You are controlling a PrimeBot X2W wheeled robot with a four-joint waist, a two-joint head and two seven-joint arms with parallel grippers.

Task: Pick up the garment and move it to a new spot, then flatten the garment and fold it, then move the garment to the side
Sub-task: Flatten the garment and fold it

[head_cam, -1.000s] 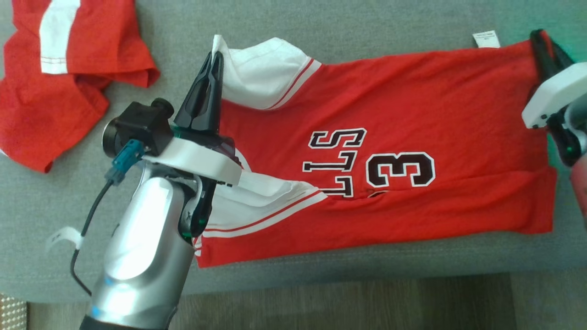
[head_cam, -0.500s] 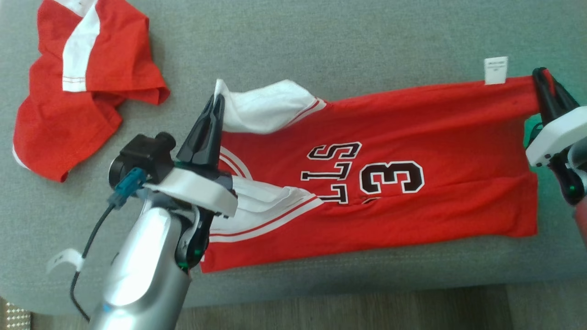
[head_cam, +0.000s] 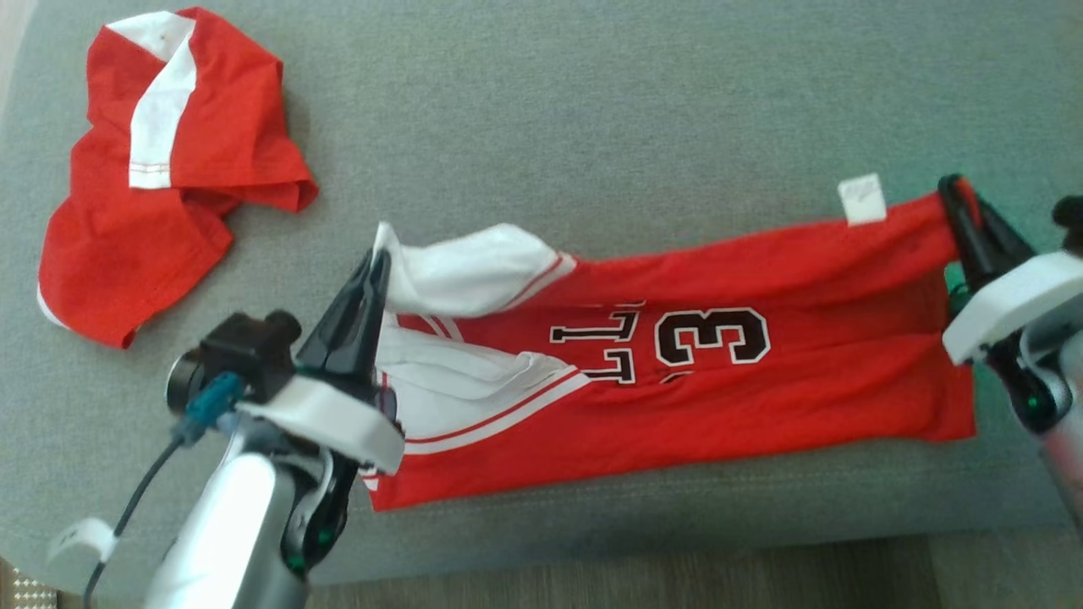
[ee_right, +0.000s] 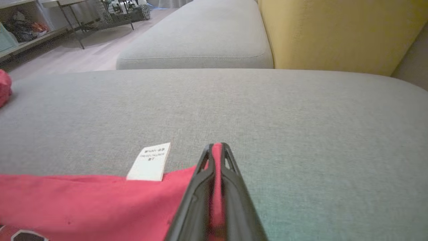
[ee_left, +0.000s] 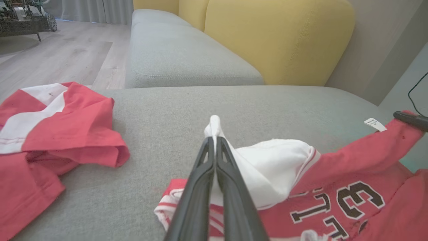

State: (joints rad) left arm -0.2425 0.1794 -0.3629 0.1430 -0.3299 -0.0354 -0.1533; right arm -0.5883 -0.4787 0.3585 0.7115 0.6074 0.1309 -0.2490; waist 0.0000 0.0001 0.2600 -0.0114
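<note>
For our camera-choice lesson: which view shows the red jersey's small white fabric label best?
Right wrist view: the small white fabric label is close, its print visible. Head and left wrist views show the label tiny.

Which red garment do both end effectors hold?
The numbered jersey, pinched by left end effector and right end effector; the crumpled garment lies untouched.
</note>
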